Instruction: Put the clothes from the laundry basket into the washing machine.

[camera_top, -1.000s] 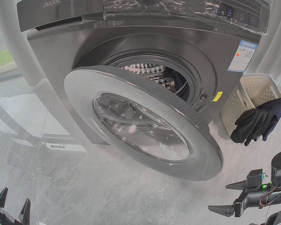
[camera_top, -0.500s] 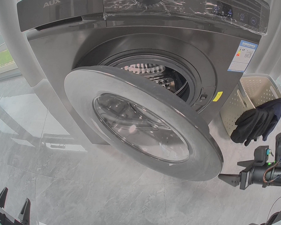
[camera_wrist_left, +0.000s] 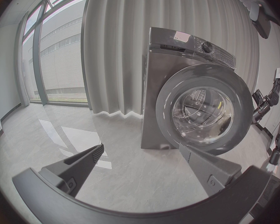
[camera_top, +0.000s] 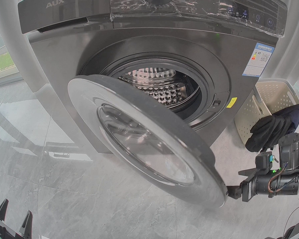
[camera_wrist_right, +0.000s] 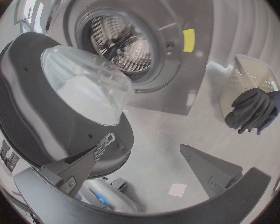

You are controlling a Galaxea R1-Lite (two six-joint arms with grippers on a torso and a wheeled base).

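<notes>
1. Washing machine (camera_top: 73, 53): its open door (camera_top: 146, 140) partly screens the drum (camera_top: 162, 92).
2. Right claw (camera_wrist_right: 141, 148): spread, 1 finger at the door's edge.
3. Clothes (camera_top: 270, 130): dark, draped over the laundry basket (camera_top: 252, 110) wall, beside the machine.
4. Left claw (camera_wrist_left: 140, 150): spread, low, well apart from the door.

Holds the right arm (camera_top: 272, 183) low on the right side, forearm roughly level and pointing toward the left. Carries the right gripper (camera_top: 238, 182) with its two fingers spread wide and nothing between them. Holds the left gripper (camera_top: 16, 210) low at the far left, tips pointing upward, fingers likewise apart and bare.
</notes>
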